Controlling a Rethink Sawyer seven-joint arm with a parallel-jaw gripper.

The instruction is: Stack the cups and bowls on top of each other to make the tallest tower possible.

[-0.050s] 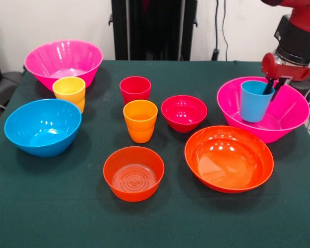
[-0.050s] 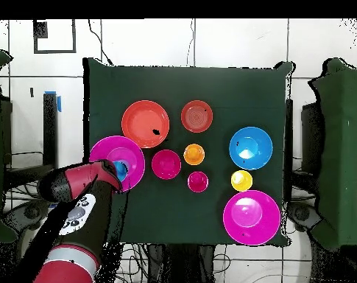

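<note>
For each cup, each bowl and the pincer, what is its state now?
blue cup: upright inside right pink bowl
pincer: on blue cup's rim
left pink bowl: empty
red cup, orange cup, yellow cup: upright, unstacked
other bowls: upright, empty

A dark green cloth (image 1: 51, 206) covered the table. Behind the table rose a plain white wall (image 1: 51, 23), with a black upright stand (image 1: 152, 28) against it and dark cables (image 1: 219, 26) hanging just beside the stand. Seen from overhead, the floor (image 2: 232, 40) around the table was pale tile with dark seams, and green-draped furniture (image 2: 336, 147) stood beside the table
</note>
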